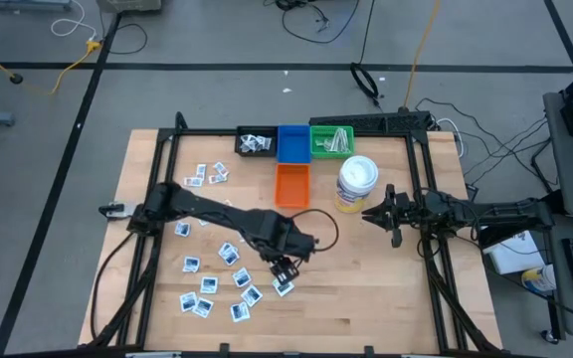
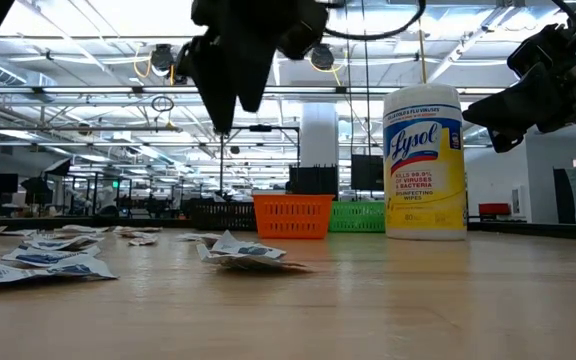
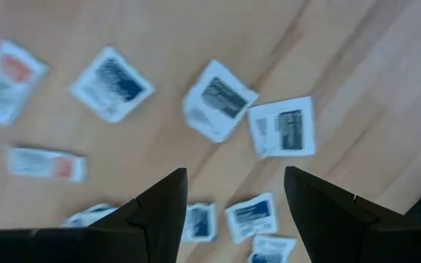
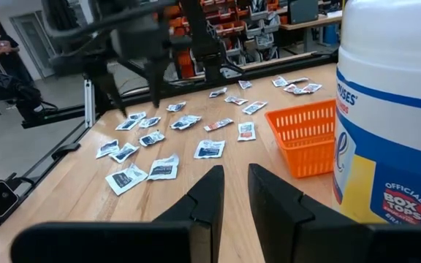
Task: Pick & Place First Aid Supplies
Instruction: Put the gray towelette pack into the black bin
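Observation:
Several first aid supplies, small white packets point(image 1: 217, 278) with blue or red print, lie flat and scattered on the wooden table's left half. In the left wrist view they show as packets point(image 3: 220, 100) below the fingers. My left gripper point(image 1: 284, 270) points down, open, above the scatter's right edge, over one packet point(image 1: 283, 287), with nothing between its fingers point(image 3: 163, 212). In the low view it hangs well above the table point(image 2: 230, 120). My right gripper point(image 1: 371, 214) waits level at the right, beside the wipes canister, slightly open and holding nothing point(image 4: 236, 183).
At the back stand a black bin point(image 1: 256, 143) holding packets, a blue bin point(image 1: 292, 142) and a green bin point(image 1: 332, 140) holding pale strips. An orange basket point(image 1: 291, 185) and a Lysol wipes canister point(image 1: 356, 184) sit mid-table. Bare wood lies to the near right.

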Controlling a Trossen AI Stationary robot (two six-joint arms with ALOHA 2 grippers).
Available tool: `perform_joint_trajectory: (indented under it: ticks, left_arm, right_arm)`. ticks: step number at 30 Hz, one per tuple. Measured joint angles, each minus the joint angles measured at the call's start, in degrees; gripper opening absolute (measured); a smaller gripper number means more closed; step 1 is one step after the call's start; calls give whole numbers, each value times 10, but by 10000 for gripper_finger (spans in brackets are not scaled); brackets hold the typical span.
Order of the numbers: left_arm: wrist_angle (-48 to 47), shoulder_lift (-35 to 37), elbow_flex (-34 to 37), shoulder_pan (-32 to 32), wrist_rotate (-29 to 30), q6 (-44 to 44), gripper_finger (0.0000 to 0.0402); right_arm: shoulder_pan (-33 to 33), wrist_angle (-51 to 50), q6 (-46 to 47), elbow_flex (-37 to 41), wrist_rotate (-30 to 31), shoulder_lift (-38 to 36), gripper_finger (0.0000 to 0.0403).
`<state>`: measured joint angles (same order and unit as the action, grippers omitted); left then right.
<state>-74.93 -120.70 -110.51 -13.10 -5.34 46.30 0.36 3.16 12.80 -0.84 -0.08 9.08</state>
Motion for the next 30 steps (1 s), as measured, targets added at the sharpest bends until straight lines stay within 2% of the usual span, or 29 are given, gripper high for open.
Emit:
perform_joint_trajectory:
  ticks: [8, 18, 22, 27, 30]
  left_arm:
    - [96, -1, 109, -14, -4, 41, 234]
    - [232, -1, 195, -28, 68, 36, 234]
    - [283, -1, 229, -29, 70, 33, 234]
    - [286, 1, 244, -31, 75, 30, 228]
    - [285, 1, 247, -30, 75, 29, 199]
  right_arm:
    - [0, 0, 0, 0, 0, 0, 59]
    - [0, 0, 0, 0, 0, 0, 59]
    - [0, 0, 0, 0, 0, 0, 59]
    - [0, 0, 0, 0, 0, 0, 59]
    - [0, 0, 0, 0, 0, 0, 59]
